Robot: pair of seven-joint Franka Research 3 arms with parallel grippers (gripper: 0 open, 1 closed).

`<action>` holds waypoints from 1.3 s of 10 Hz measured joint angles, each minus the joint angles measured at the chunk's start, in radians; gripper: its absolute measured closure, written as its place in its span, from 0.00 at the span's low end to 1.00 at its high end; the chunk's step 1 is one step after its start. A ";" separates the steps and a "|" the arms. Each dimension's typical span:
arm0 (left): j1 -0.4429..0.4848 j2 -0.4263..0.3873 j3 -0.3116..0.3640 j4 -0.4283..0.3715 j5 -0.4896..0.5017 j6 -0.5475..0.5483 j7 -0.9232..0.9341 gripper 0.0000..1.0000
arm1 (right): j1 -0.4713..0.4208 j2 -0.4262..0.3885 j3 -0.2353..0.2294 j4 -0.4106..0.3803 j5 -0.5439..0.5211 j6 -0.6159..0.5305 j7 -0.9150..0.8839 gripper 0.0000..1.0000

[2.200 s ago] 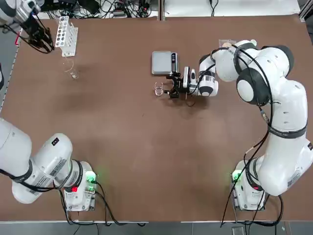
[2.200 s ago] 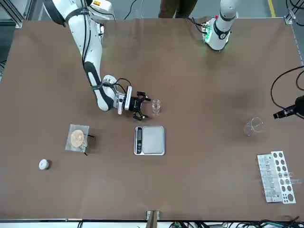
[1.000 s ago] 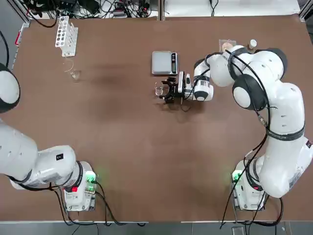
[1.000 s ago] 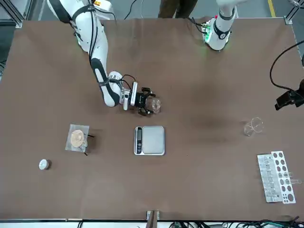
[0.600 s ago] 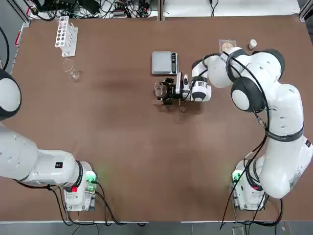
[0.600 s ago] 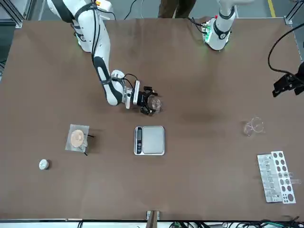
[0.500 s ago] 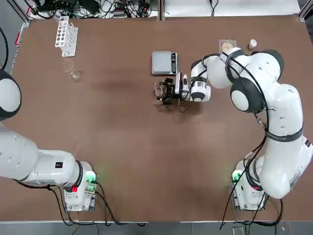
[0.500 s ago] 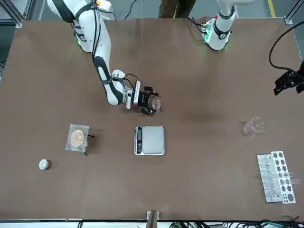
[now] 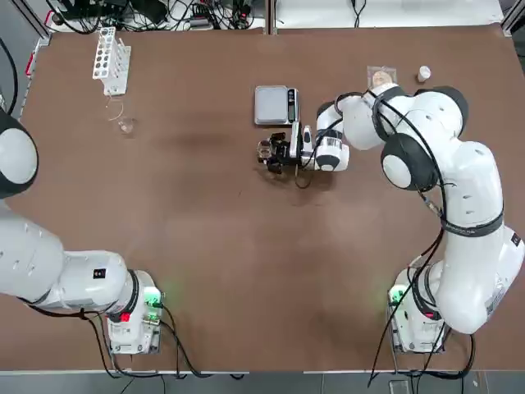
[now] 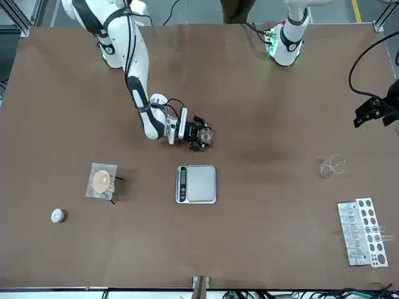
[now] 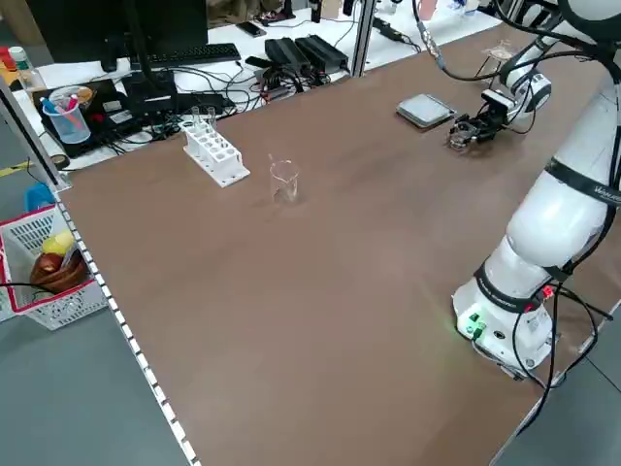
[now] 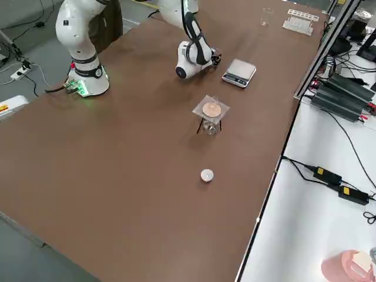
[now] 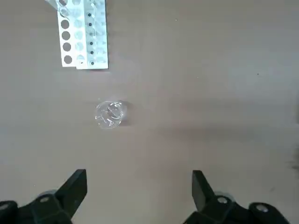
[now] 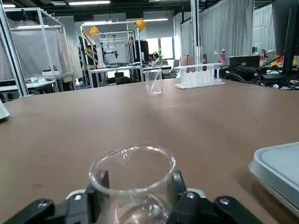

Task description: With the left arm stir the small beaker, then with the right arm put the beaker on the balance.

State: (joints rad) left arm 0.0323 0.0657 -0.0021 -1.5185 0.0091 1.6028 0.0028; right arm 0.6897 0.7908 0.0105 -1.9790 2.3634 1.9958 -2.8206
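Claws differ, we see: right claw (image 9: 268, 153) clenched around the small beaker (image 14: 133, 186) on the tabletop (image 9: 205, 238) near the balance (image 9: 275, 105); left claw (image 13: 138, 189) gapes released.

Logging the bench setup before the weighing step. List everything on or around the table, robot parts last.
Table: one, brown, under everything.
Balance: one, grey with silver pan, far middle of the table.
Small beaker: one, clear glass, on the table beside the balance, between the right gripper's fingers.
Glass with rod: one, clear, near the rack.
Rack: one, white, far corner on the robot's left.
Tripod stand: one, black legs, tan-centred gauze mat on top, on the robot's right side.
Small round thing: one, white, beyond the tripod stand.
Left gripper: black, open, high above the glass with rod.
Right gripper: black, shut on the small beaker.
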 joint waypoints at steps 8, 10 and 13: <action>0.012 0.012 -0.003 0.011 -0.055 0.001 -0.005 0.01 | -0.050 -0.019 -0.015 0.026 0.012 -0.060 0.020 0.43; 0.012 0.014 -0.003 0.011 -0.059 0.001 -0.005 0.01 | -0.081 -0.039 -0.015 0.034 0.018 -0.071 0.027 0.43; 0.011 0.034 -0.004 0.011 -0.059 0.007 -0.005 0.01 | -0.129 -0.051 -0.019 0.081 0.026 -0.073 0.038 0.43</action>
State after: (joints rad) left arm 0.0430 0.0994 -0.0065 -1.5071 -0.0500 1.6101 -0.0018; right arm 0.5604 0.7397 -0.0085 -1.8981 2.3895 1.9230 -2.7826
